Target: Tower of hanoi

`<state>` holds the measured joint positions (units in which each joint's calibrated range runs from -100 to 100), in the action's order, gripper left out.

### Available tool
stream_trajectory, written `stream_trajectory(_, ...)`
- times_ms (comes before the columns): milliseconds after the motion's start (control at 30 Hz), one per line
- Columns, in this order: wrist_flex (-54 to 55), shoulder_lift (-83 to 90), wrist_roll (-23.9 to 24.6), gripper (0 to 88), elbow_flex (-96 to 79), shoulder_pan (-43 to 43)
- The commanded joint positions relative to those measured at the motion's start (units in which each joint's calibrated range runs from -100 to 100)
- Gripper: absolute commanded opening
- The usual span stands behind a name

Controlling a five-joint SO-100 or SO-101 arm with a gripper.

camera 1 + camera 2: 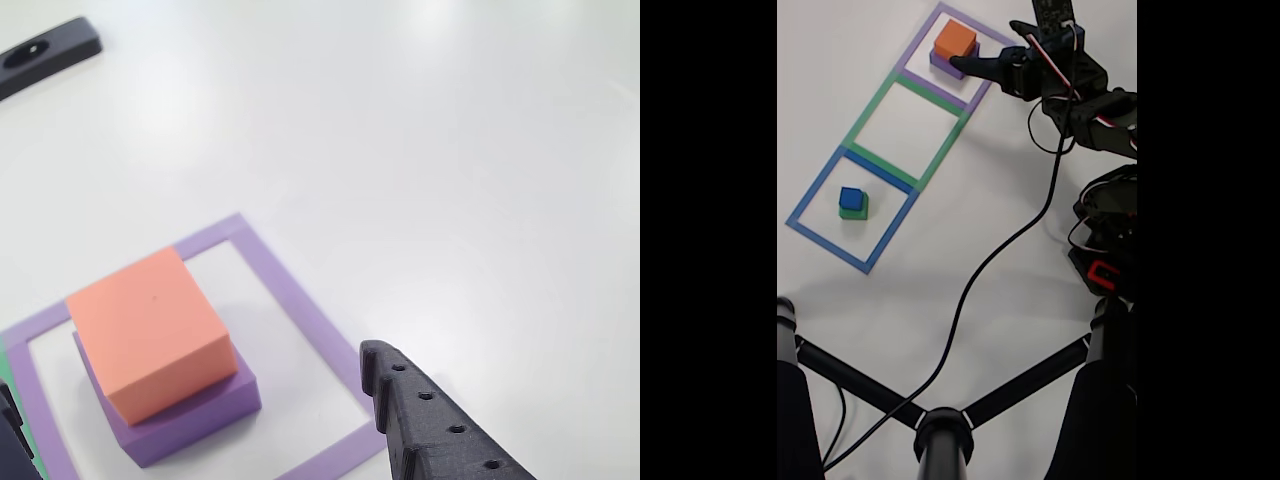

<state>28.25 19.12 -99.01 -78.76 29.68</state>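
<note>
Other view: the purple square outline (pixel 300 300), flat tape-like strips on a glossy white table (pixel 450 150), is the landmark. Inside it sits a purple block (pixel 200 420), matte and foam-like, a low slab with crisp edges. An orange block (pixel 150 335) rests on top of it, a smoother cube with a smaller footprint, so purple shows on the near side. One black gripper finger (pixel 430 420), 3D-printed plastic with a row of small holes and a stepped inner edge, sits over the outline's lower right corner, apart from the stack. Another dark gripper part shows at the left edge, on the opposite side of the stack. Green strip (pixel 4 365) touches the outline's left edge. A black flat plastic piece (pixel 45 50) lies well beyond the outline, top left.

Fixed view: three square outlines in a diagonal row. The purple outline (pixel 960 55) is at the top, the green outline (pixel 905 130) adjoins it below, and the blue outline (pixel 852 208) adjoins that. The orange block (pixel 956 40) on the purple block (pixel 943 62) sits inside the purple outline. The gripper (pixel 975 68) is beside the stack, spread wide, gripping nothing. Inside the blue outline, a small blue cube (pixel 850 197) sits on a green cube (pixel 854 212). A black cable (pixel 990 260) runs down from the arm (pixel 1080 90) across the table toward a black tubular stand (pixel 940 430).
</note>
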Motion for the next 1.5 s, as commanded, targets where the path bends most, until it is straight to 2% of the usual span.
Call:
stream_trajectory(0, 7.57, -6.14, -0.99, 42.4, 2.75, 0.4)
stream_trajectory(300, 19.14, -19.52, -0.99, 42.5, 7.48, -1.2)
stream_trajectory(633, 25.13, -29.06, -0.99, 42.0, 13.75, -3.26)
stream_trajectory(1467, 30.47, -36.27, -0.99, 37.3, 15.84, -5.09)
